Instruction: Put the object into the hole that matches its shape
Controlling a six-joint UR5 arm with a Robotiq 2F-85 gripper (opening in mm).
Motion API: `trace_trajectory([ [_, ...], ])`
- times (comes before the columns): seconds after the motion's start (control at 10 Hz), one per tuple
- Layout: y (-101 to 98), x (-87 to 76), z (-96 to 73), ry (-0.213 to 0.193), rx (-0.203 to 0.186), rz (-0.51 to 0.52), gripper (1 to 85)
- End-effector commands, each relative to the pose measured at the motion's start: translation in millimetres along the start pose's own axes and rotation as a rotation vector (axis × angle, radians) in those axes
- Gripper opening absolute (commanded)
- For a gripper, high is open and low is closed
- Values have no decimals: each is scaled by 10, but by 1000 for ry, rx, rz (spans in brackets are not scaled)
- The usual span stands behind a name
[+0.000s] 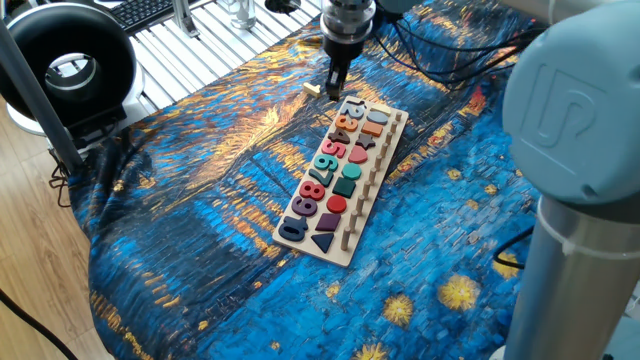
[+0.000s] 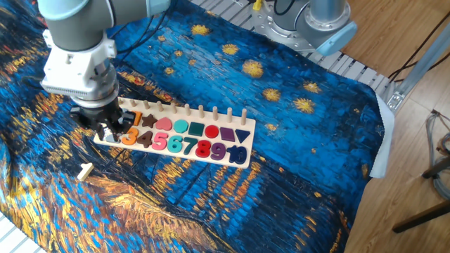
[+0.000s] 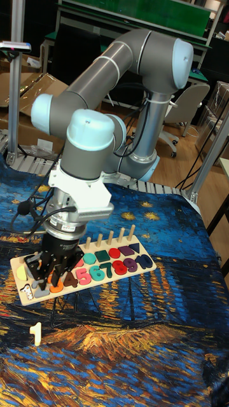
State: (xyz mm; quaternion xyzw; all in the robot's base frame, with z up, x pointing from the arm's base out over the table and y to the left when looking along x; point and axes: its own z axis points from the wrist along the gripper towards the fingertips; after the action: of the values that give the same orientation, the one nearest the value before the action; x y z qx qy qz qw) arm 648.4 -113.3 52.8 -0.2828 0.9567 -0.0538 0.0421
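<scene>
The object (image 2: 85, 171) is a small cream "1" piece lying loose on the blue cloth, apart from the board; it also shows as the object (image 3: 37, 333) and the object (image 1: 312, 88). The long pale wooden board (image 2: 179, 150) carries coloured numbers and shapes. My gripper (image 2: 108, 131) hangs low over the board's end opposite the 0, fingers apart and holding nothing. The hole (image 3: 27, 293) shows as a dark recess at that end, just beside my fingertips. In the other fixed view my gripper hides the hole.
A row of upright pegs (image 2: 200, 111) runs along the board's far edge. The arm's base (image 2: 309, 21) stands on the slatted tabletop at the back. A black round device (image 1: 70, 60) and a keyboard (image 1: 145, 10) lie beyond the cloth.
</scene>
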Motion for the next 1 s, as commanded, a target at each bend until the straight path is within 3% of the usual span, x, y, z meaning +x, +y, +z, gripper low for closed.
trace_trajectory([
  [0.0, -63, -98, 157, -11, -14, 35, 317],
  [0.4, 35, -101, 153, -10, -52, 105, 300],
  [0.6, 167, -203, 140, -44, -107, 162, 370],
  [0.7, 173, -246, 137, -59, -111, 184, 430],
  [0.9, -11, -159, 154, -32, -37, 166, 447],
])
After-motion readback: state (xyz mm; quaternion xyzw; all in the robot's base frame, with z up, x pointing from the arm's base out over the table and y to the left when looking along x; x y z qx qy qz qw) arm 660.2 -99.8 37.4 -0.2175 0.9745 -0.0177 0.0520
